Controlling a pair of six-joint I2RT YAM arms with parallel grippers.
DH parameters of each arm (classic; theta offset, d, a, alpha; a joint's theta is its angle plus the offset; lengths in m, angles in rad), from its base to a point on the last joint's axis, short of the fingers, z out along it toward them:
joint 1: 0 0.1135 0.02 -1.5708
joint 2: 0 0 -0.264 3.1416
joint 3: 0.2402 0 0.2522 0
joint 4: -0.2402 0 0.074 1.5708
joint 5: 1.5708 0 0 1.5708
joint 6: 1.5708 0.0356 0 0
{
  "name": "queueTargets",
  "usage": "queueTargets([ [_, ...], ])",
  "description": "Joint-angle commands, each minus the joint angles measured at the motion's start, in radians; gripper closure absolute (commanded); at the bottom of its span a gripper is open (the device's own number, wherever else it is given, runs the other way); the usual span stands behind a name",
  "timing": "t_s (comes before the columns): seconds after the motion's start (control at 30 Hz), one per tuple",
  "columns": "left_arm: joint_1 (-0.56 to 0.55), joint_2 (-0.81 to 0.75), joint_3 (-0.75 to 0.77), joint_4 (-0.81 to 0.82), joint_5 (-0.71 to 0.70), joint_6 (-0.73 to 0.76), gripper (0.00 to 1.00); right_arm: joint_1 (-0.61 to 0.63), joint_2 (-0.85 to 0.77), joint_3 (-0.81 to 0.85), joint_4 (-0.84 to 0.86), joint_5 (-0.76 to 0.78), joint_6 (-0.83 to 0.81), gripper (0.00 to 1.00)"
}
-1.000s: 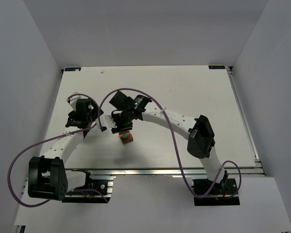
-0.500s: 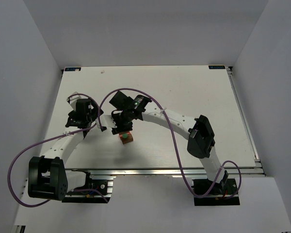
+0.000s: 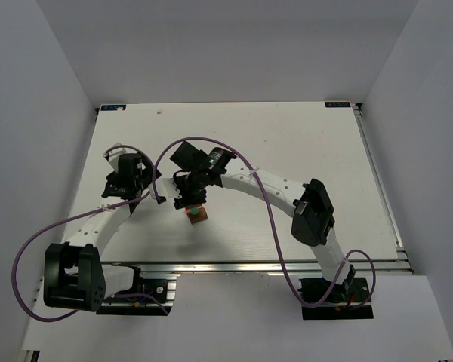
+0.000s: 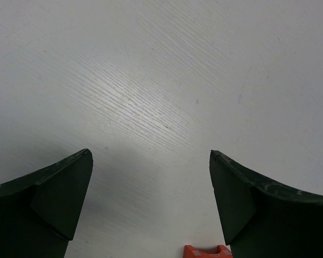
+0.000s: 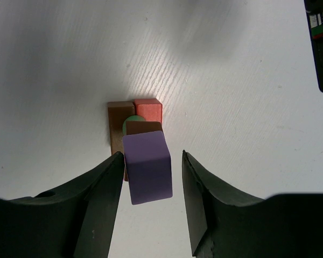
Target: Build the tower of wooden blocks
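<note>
In the right wrist view the wood block tower stands on the white table. At its base are a red-orange block [image 5: 148, 110] and a brown oblong [image 5: 115, 126]. A green piece [image 5: 127, 125] and a dark brown block [image 5: 144, 128] sit on them, and a lilac block [image 5: 147, 167] is on top. My right gripper [image 5: 152, 156] is open around the lilac block, with the left finger at its edge and a gap on the right. In the top view the right gripper [image 3: 189, 197] covers the tower [image 3: 196, 215]. My left gripper [image 4: 151, 161] is open over bare table, and it shows to the tower's left in the top view [image 3: 125, 181].
A small orange piece [image 4: 204, 251] shows at the bottom edge of the left wrist view; I cannot tell what it is. A black arm part [image 5: 320, 43] sits at the right wrist view's top right. Grey walls enclose the table [image 3: 302, 143].
</note>
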Motion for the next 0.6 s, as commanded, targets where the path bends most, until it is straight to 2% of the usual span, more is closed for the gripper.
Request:
queueTargets([
  [0.0,0.006,-0.031,-0.015,0.020,0.008,-0.001,0.02,0.000,-0.020,-0.003,0.030,0.008,0.003,0.47],
  [0.57,0.006,-0.039,-0.021,0.026,0.014,-0.001,0.02,0.000,-0.020,-0.003,0.030,-0.004,0.002,0.45],
])
